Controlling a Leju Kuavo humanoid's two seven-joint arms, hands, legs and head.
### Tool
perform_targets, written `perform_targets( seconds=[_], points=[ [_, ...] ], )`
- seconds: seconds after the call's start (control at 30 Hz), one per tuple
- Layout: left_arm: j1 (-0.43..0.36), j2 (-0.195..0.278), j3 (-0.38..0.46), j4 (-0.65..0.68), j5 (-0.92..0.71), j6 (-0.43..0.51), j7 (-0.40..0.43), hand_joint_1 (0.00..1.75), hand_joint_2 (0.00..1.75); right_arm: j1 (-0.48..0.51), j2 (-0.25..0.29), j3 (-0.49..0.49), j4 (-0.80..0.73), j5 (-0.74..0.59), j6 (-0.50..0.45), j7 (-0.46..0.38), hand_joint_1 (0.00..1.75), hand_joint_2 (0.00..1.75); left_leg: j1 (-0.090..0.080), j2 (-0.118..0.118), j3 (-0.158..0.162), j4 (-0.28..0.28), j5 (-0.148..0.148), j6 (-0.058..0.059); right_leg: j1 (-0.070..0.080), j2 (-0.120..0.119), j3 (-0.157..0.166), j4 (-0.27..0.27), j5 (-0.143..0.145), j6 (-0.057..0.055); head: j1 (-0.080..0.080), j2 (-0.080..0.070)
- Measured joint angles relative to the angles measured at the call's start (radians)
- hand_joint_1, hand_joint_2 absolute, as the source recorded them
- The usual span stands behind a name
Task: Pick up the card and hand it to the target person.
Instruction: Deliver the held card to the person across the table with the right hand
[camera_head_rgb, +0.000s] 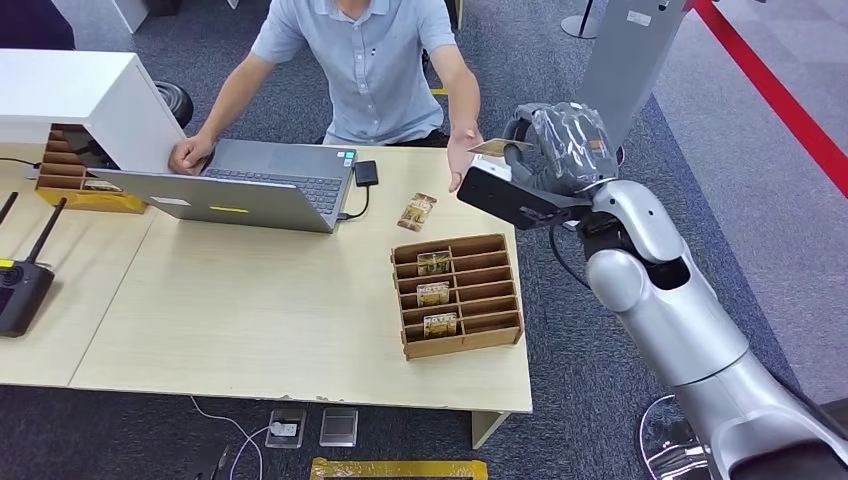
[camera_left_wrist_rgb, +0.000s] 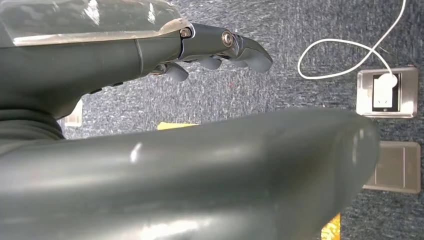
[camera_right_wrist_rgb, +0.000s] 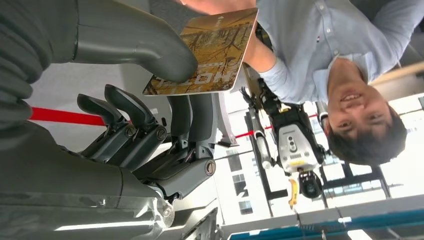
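Note:
My right hand (camera_head_rgb: 540, 150) is raised beyond the table's right end and pinches a brown-and-gold card (camera_head_rgb: 490, 147) between thumb and fingers. In the right wrist view the card (camera_right_wrist_rgb: 210, 50) lies under the thick thumb (camera_right_wrist_rgb: 150, 45), its far edge touching the person's hand (camera_right_wrist_rgb: 215, 6). The person (camera_head_rgb: 370, 60), in a light blue shirt, sits behind the table and holds an open hand (camera_head_rgb: 462, 160) right beside the card. My left hand (camera_left_wrist_rgb: 220, 50) hangs over the carpet with fingers extended and nothing in it.
A cardboard slotted rack (camera_head_rgb: 458, 295) with three cards stands at the table's right side; a loose card (camera_head_rgb: 417, 211) lies behind it. A laptop (camera_head_rgb: 250, 185), a black adapter (camera_head_rgb: 366, 173), a white box (camera_head_rgb: 80, 100), a second rack (camera_head_rgb: 75, 175) and a radio controller (camera_head_rgb: 22, 285) occupy the left.

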Motion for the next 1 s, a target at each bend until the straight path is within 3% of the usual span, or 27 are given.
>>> perform_targets(
  seconds=[0.17, 0.37, 0.5, 0.8, 1.0],
  points=[
    [-0.001, -0.002, 0.000, 0.000, -0.007, -0.001, -0.004, 0.00, 0.00, 0.020, 0.050, 0.000, 0.146, 0.024, -0.106, -0.061, 1.75, 1.75, 0.000, 0.000, 0.000, 0.000, 0.000, 0.000, 0.000, 0.000, 0.000, 0.000, 0.000, 0.000, 0.000, 0.000],
    [-0.001, -0.002, 0.000, 0.000, -0.009, 0.005, 0.003, 0.00, 0.00, 0.029, 0.083, 0.001, 0.245, 0.032, -0.120, -0.067, 1.75, 1.75, 0.000, 0.000, -0.001, 0.000, 0.000, 0.000, 0.000, 0.000, -0.001, 0.000, 0.000, 0.000, 0.000, 0.000],
    [0.000, -0.002, 0.000, 0.000, -0.011, 0.009, 0.003, 0.00, 0.00, 0.030, 0.092, 0.003, 0.281, 0.026, -0.119, -0.067, 0.00, 1.75, 0.000, 0.000, -0.001, 0.000, 0.000, 0.000, 0.000, 0.000, -0.001, 0.000, 0.000, 0.000, -0.001, 0.000],
    [0.000, -0.002, 0.000, 0.000, 0.000, 0.013, -0.010, 0.00, 0.00, 0.037, 0.100, 0.004, 0.314, -0.037, -0.123, -0.070, 0.00, 1.75, 0.000, 0.000, 0.000, 0.000, 0.000, 0.000, 0.000, 0.000, -0.001, 0.000, 0.000, 0.000, -0.001, 0.000],
    [0.001, -0.002, 0.000, 0.000, 0.044, 0.031, 0.002, 0.00, 0.00, 0.119, 0.089, -0.030, 0.229, -0.300, -0.125, -0.113, 0.00, 1.75, 0.000, 0.000, 0.000, 0.000, 0.000, 0.000, 0.000, 0.000, -0.001, 0.000, 0.000, 0.000, -0.001, 0.000]
  ],
)
